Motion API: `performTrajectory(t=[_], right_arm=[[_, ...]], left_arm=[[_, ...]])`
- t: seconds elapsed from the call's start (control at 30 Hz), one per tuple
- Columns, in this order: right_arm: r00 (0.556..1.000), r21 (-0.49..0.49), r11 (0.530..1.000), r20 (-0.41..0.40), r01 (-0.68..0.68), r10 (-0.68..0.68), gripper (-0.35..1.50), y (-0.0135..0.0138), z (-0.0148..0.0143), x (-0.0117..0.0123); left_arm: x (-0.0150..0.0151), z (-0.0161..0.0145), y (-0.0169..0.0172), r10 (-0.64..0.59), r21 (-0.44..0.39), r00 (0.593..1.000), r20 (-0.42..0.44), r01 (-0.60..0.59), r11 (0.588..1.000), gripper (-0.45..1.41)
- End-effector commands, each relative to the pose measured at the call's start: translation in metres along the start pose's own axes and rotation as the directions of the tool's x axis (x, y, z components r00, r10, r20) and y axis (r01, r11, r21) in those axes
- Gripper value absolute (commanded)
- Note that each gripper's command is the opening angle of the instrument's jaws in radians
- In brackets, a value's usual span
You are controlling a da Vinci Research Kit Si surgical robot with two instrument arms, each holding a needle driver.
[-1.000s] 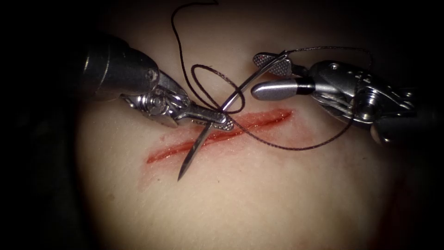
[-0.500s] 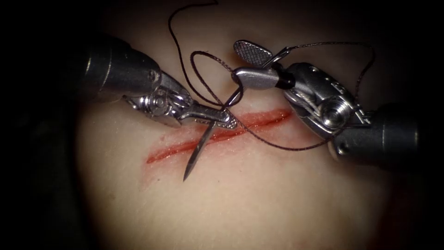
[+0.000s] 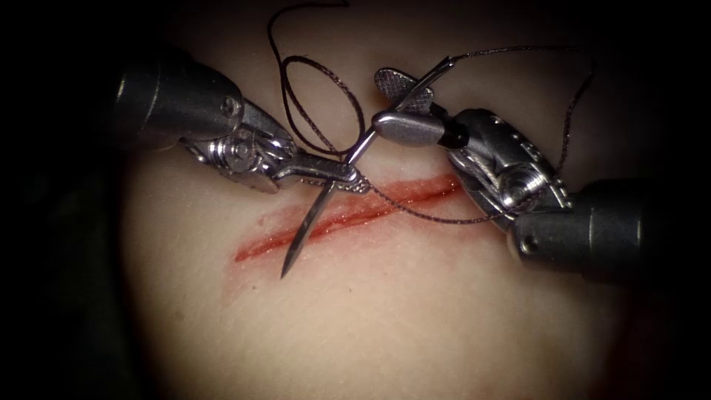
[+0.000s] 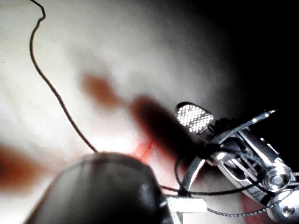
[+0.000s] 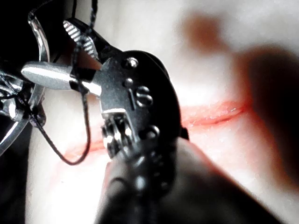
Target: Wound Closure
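Observation:
In the endoscope view the left tool [image 3: 348, 176] is shut on the curved needle [image 3: 320, 207] about a third of the way back from its tip. It holds the needle just above the red cut [image 3: 415, 194] in the tissue [image 3: 385, 311]. The needle is free of the tissue, and its tip hangs over the skin past the cut's near edge, toward the left end. The right tool [image 3: 379, 98] stands open, its jaws either side of the needle's tail half. Dark thread [image 3: 318, 92] runs from the tail, arcs right and curls into a loop above the left tool.
The thread [image 3: 437, 219] sweeps over the right tool's wrist and back across the cut. In the right wrist view the open right tool [image 5: 51, 51] sits by the needle [image 5: 38, 44], with the cut [image 5: 215, 114] behind. The left wrist view has a grooved right-tool jaw and thread [image 4: 56, 95].
The right tool moved left along the needle toward the left tool, jaws staying open. The left tool lifted slightly up and left, turning the needle with it; the thread loop shifted up.

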Motion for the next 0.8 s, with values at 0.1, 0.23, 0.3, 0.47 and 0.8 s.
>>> performTrajectory(t=[0.1,0.23,0.3,0.47,0.8], right_arm=[[0.999,0.018,1.0,-0.029,-0.013,0.014,0.99,-0.0002,0.0009,0.0001],[0.998,0.04,0.999,-0.064,-0.022,0.024,0.91,-0.0009,0.0012,0.0003],[0.998,0.042,0.999,-0.063,-0.024,0.026,0.91,-0.0011,0.0012,0.0004],[0.998,0.041,0.999,-0.063,-0.025,0.028,0.81,-0.0012,0.0013,0.0005],[0.998,0.058,0.998,-0.056,-0.033,0.036,-0.35,-0.0013,0.0008,0.0009]], left_arm=[[0.0003,0.0001,-0.0009,0.003,0.002,1.0,0.002,-0.003,1.0,-0.45],[0.0003,-0.0002,-0.001,0.004,0.003,1.0,0.005,-0.004,1.0,-0.45],[0.0004,-0.0003,-0.001,0.003,0.003,1.0,0.003,-0.003,1.0,-0.45],[0.0005,-0.0004,-0.0011,-0.001,0.002,1.0,-0.003,0.001,1.0,-0.45],[0.0004,-0.0006,-0.001,-0.006,0.0,1.0,-0.01,0.006,1.0,-0.45]])
